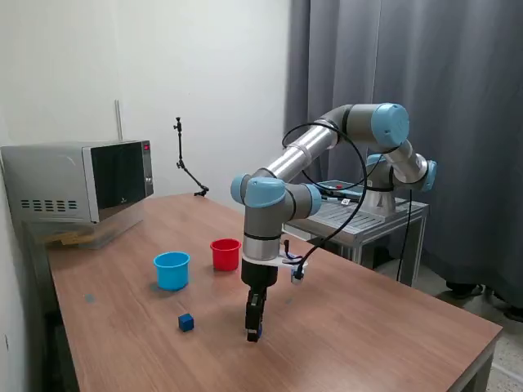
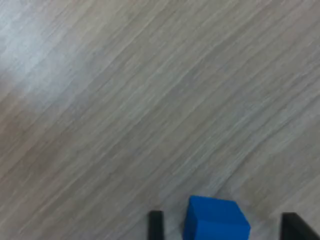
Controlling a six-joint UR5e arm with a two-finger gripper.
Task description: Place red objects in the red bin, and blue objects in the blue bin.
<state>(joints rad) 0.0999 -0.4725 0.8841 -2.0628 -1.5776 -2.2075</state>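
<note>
Blue cubes are what's being dealt with right now, and no red cubes can be spotted anywhere on the table (image 1: 392, 327), so they're maybe already dropped in the cup, though the inside of it can't be seen from here.

Going from the exterior view's left: a microwave (image 1: 82, 184) is parked at the far corner of the table on that side. Next, the blue bin (image 1: 172, 269) is set roughly mid-table, with the red bin (image 1: 225, 254) just beside it toward the exterior view's right. What's inside either cup can't be made out. One loose blue cube (image 1: 186, 322) is left out in the open, nearer the front edge than the blue bin and apart from it.

Further right, the gripper (image 1: 254, 333) is lowered right down to the tabletop. In the wrist view a second blue cube (image 2: 216, 219) is framed between the two dark fingers (image 2: 155, 225), with a gap visible on each side, so the jaws are spread and nothing is pinched yet.

Progress, as a guess: the blue half is not finished. Both visible blue cubes are sitting on the wood, so two grabs and two drops into the light blue cup are left.
</note>
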